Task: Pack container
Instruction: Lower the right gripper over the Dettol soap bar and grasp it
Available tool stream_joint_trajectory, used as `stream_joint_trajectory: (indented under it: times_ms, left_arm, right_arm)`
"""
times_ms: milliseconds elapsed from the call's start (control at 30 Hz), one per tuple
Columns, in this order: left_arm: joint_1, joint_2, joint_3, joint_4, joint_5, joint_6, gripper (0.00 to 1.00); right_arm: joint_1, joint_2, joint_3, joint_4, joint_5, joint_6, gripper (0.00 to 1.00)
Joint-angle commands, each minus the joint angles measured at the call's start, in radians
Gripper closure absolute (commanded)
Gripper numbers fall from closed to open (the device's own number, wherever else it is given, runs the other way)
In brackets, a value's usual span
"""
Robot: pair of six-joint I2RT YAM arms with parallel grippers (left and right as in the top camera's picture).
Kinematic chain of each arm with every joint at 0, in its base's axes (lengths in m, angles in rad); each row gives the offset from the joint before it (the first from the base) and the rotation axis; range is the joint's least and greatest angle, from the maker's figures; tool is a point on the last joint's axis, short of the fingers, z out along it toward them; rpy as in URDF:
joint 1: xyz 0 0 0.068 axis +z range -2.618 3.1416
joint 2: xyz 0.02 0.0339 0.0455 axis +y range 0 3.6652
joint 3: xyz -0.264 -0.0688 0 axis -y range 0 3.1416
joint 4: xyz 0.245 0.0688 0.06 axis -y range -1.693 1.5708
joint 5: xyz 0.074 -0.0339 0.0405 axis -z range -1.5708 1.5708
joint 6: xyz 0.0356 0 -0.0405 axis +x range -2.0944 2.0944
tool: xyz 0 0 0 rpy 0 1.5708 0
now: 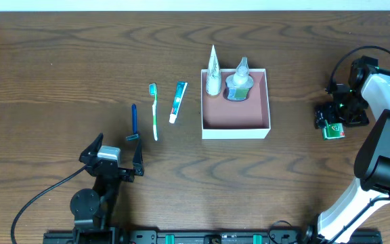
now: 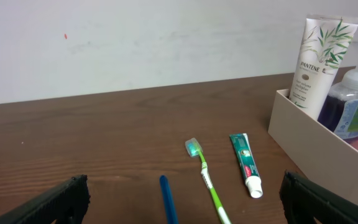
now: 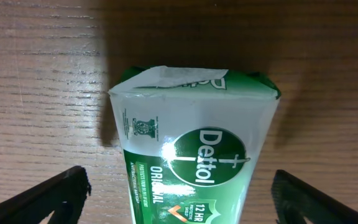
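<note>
The container (image 1: 235, 131) is white outside and pink inside and stands at mid-table; its near wall shows in the left wrist view (image 2: 319, 140). A white Pantene tube (image 1: 212, 73) (image 2: 321, 59) and a clear bottle of blue liquid (image 1: 238, 84) (image 2: 355, 99) stand at its back. A toothpaste tube (image 1: 178, 102) (image 2: 245, 164), a green toothbrush (image 1: 154, 112) (image 2: 205, 176) and a blue razor (image 1: 134, 122) (image 2: 167, 198) lie left of it. My left gripper (image 1: 114, 160) (image 2: 185, 205) is open and empty, short of the razor. My right gripper (image 1: 333, 119) (image 3: 179, 199) is open, its fingers either side of a green Dettol soap pack (image 1: 333, 131) (image 3: 194, 149).
The soap pack lies on the wooden table far right of the container, near the right edge. A pale wall runs behind the table in the left wrist view. The left arm's cable trails at the front left.
</note>
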Motion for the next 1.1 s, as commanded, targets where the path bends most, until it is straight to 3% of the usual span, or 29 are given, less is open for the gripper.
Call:
stream_joint_trajectory:
  times_ms: [0, 900, 1067]
  left_arm:
    - [0.005, -0.005, -0.02, -0.03, 0.017, 0.01, 0.02]
    - [0.005, -0.005, -0.02, -0.03, 0.017, 0.01, 0.02]
    - [0.005, -0.005, -0.02, -0.03, 0.017, 0.01, 0.02]
  right_arm:
    - [-0.006, 0.008, -0.005, 0.002, 0.004, -0.013, 0.08]
    - [-0.006, 0.01, -0.038, 0.029, 0.005, -0.013, 0.11]
    - [-0.006, 0.01, -0.041, 0.03, 0.012, -0.013, 0.16]
